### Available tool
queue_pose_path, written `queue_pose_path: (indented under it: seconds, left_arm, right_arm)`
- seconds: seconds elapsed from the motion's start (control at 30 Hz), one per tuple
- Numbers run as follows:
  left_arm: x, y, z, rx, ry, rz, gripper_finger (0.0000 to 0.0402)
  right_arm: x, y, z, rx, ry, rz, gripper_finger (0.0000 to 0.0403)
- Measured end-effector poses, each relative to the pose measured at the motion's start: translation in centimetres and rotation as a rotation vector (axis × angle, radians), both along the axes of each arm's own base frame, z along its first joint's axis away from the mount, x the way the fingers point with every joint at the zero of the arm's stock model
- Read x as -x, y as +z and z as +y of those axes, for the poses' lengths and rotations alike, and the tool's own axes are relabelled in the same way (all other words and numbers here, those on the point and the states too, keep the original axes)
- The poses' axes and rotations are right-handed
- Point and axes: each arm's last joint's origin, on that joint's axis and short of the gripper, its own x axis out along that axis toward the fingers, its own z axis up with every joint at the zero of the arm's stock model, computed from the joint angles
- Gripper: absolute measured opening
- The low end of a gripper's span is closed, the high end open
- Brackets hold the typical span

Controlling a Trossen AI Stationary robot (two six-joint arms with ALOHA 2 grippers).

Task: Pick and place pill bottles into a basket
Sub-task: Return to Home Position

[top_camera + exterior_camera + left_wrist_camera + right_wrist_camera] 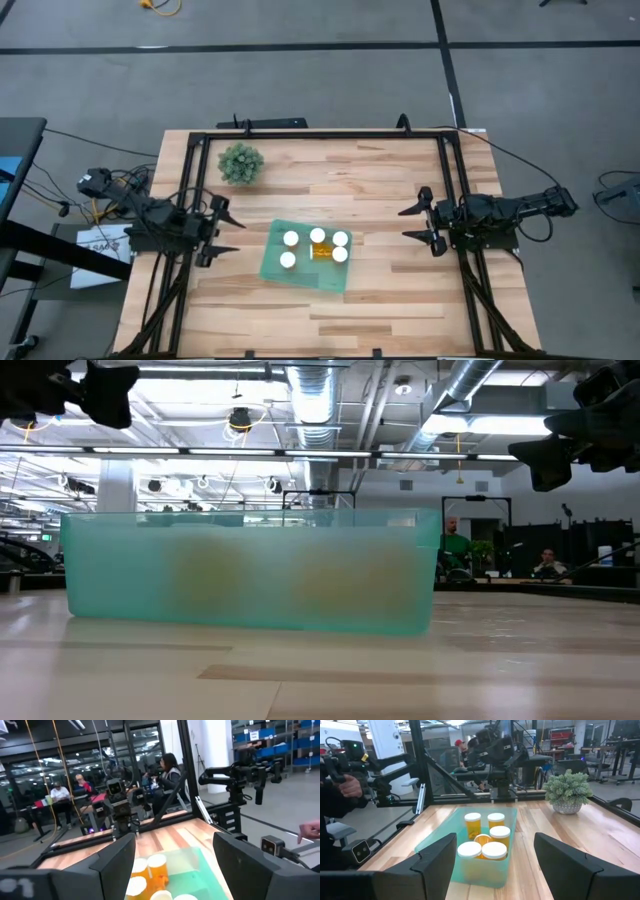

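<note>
The teal basket (274, 263) rests flat on the wooden table, near its middle. Several amber pill bottles (318, 237) with white caps stand inside it, and one (322, 252) seems to lie on its side among them. My left gripper (228, 230) hovers open at the table's left, left of the basket, with nothing between its fingers. My right gripper (405, 224) waits open at the table's right, facing the basket, also with nothing in it. The right wrist view shows the basket (485, 870) and the bottles (495, 832) ahead of my right gripper (495, 870). The left wrist view shows the basket (200, 865) and bottles (157, 865) below my left gripper (175, 870).
A small bushy green plant (241, 163) in a pot stands at the table's far left. A black frame (320, 133) runs along the far and side edges. People sit beyond the table, and a person's hand (350, 785) shows off its edge.
</note>
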Motion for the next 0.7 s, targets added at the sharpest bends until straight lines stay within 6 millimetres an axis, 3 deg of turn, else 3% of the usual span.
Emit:
queue_pose_path:
  seconds: [0.7]
  left_arm:
    - [-0.8,-1.0,2.1,0.007,0.103,0.092,0.0259]
  right_arm:
    - [0.0,0.0,0.0,0.000,0.000,0.000,0.0260]
